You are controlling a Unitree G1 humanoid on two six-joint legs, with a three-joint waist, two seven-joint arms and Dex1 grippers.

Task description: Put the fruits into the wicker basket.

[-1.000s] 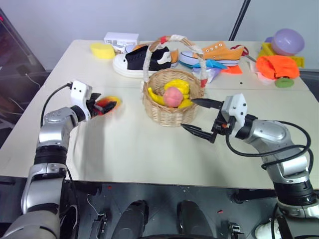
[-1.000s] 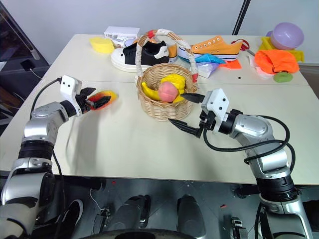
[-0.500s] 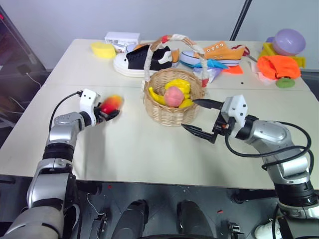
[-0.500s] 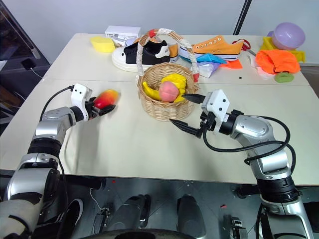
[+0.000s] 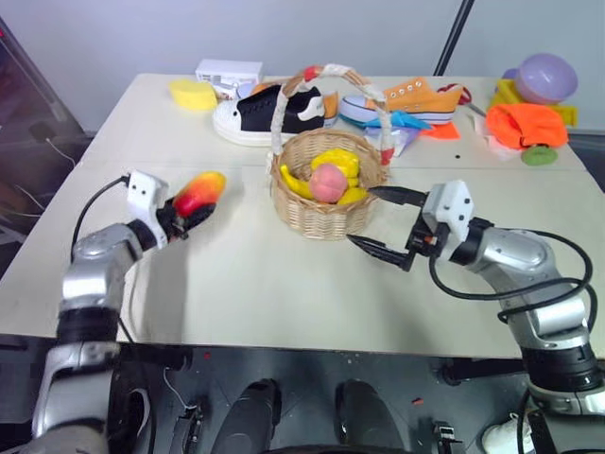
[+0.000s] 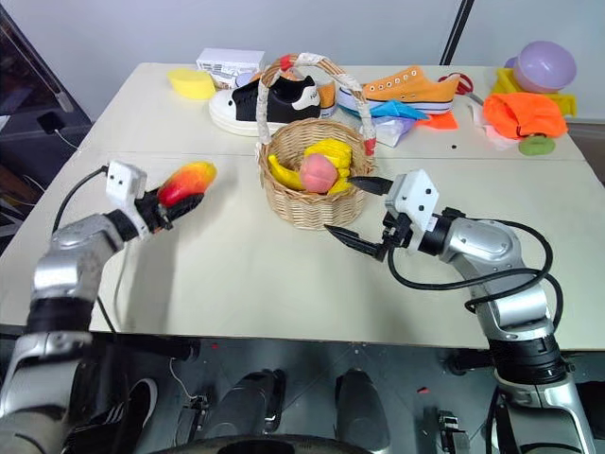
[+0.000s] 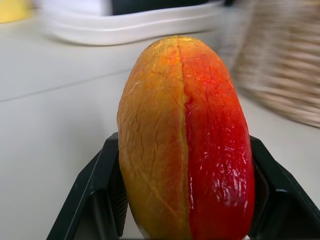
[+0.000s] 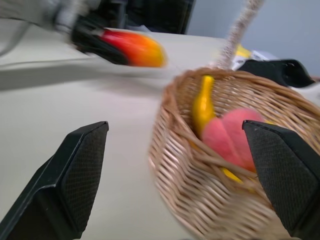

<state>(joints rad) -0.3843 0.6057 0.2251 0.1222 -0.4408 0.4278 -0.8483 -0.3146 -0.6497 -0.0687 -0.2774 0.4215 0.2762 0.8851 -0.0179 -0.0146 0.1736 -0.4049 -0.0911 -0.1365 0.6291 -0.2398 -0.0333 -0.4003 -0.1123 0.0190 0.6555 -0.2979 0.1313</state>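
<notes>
Left pincer [image 5: 185, 217] now clamped on mango [image 5: 198, 193], lifted off table [image 5: 284, 284]; right pincer [image 5: 383, 223] unchanged, open.

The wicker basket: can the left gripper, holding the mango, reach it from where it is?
Probably yes. The left gripper holds the mango above bare table beside the wicker basket; nothing lies between. Only the arched handle needs care.

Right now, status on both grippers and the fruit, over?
Left gripper shut on mango, off the table. Right gripper open, empty, beside wicker basket. Peach already in basket. Path to basket clear.
</notes>
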